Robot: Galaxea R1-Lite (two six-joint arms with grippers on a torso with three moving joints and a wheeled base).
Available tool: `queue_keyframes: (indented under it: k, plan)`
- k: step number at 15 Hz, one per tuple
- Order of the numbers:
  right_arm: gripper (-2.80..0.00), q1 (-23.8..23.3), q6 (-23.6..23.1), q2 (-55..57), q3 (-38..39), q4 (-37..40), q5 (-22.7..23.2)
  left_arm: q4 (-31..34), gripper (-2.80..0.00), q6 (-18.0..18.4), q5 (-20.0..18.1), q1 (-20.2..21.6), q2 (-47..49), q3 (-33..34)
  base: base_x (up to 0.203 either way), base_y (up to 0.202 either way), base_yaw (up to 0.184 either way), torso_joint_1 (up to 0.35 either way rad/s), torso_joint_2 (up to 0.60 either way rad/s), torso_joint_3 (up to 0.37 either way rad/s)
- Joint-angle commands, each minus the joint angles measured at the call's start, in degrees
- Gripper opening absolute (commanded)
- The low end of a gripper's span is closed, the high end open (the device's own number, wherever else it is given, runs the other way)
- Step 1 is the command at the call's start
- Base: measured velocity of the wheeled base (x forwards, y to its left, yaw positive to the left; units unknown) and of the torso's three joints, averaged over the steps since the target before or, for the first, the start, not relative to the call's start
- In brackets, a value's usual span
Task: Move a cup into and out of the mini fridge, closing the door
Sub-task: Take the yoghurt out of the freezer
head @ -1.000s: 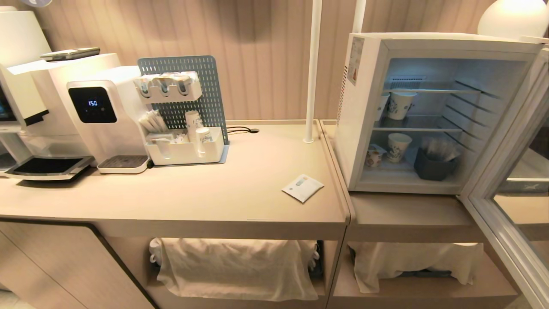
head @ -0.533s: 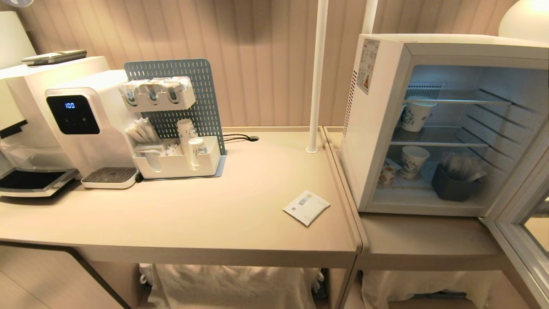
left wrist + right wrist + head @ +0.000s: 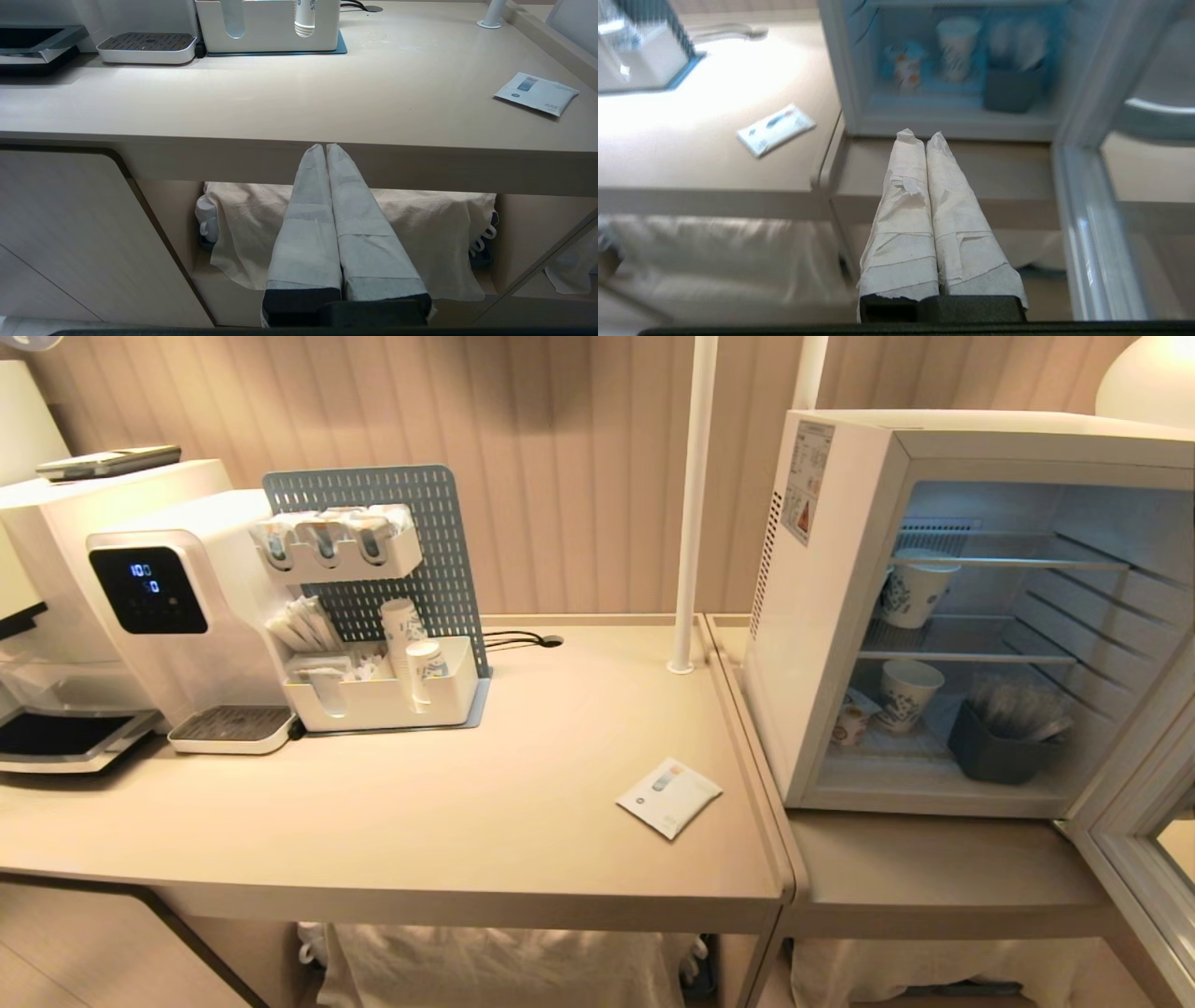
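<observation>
White cup (image 3: 850, 724) half hidden behind mini fridge (image 3: 822, 616) frame; door (image 3: 1144, 859) cropped; both grippers closed, empty.

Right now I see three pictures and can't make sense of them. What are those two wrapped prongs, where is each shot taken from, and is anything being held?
The wide picture comes from a camera on the robot's head; the other two come from cameras on its wrists. The wrapped prongs are its fingers. The left gripper waits below the counter edge. The right gripper points toward the open mini fridge, whose door is swung wide. Both are shut and hold nothing. On the fridge's bottom shelf stand the cup, a taller paper cup and a dark bin. On the counter lie a white packet and a water dispenser.
</observation>
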Motion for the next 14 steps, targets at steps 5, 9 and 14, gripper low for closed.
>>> queue_keyframes:
  k: [5, 9, 14]
  plan:
    - [-2.8, 2.39, -0.42, 48.88, -5.9, -9.22, 4.65, 0.02, -2.8, -0.02, 0.04, -0.02, 0.07, 0.09, 0.0, 0.0, 0.0, 0.0, 0.0, 0.0]
    - [-2.8, 3.38, -0.24, 75.0, -6.34, -25.64, 5.53, -0.03, -2.8, -0.06, 0.04, -0.02, 0.07, 0.09, 0.0, 0.0, 0.0, 0.0, 0.0, 0.0]
    - [-2.8, 3.77, 3.01, 96.49, -13.5, -46.26, 1.44, -0.07, -2.8, -0.2, 0.04, -0.02, 0.07, 0.09, 0.0, 0.0, 0.0, 0.0, 0.0, 0.0]
